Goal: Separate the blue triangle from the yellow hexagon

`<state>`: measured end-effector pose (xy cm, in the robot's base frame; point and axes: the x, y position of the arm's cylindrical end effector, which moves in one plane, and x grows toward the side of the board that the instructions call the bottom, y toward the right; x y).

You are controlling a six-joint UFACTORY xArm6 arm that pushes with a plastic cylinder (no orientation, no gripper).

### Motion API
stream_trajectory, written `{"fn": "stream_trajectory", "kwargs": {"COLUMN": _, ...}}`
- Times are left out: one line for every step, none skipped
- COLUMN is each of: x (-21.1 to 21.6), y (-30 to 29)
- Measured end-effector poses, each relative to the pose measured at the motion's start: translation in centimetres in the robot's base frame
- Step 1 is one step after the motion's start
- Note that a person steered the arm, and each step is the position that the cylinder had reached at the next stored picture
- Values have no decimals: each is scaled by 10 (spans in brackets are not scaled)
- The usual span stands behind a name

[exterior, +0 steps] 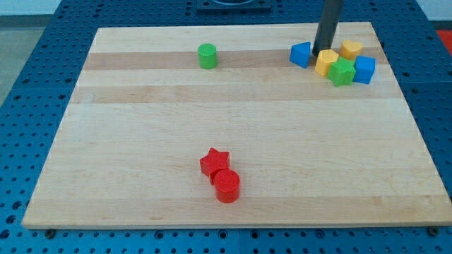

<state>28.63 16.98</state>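
Observation:
The blue triangle (301,54) lies near the view's top right on the wooden board (233,134). Just right of it is a yellow block (326,62) that looks like the hexagon. My tip (320,50) stands between the two, at the triangle's right edge and the yellow block's upper left; I cannot tell if it touches either. A second yellow block (351,49), a heart, lies further right.
A green star (342,72) and a blue cube (364,69) crowd against the yellow blocks. A green cylinder (207,55) stands at the top middle. A red star (214,161) and a red cylinder (227,186) touch near the bottom middle.

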Motion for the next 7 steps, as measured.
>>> {"fn": "stream_trajectory", "kwargs": {"x": 0, "y": -1}}
{"fn": "stream_trajectory", "kwargs": {"x": -10, "y": -28}}
{"fn": "stream_trajectory", "kwargs": {"x": -10, "y": -60}}
{"fn": "stream_trajectory", "kwargs": {"x": -10, "y": -88}}
{"fn": "stream_trajectory", "kwargs": {"x": -10, "y": -115}}
{"fn": "stream_trajectory", "kwargs": {"x": 7, "y": -129}}
{"fn": "stream_trajectory", "kwargs": {"x": 11, "y": -129}}
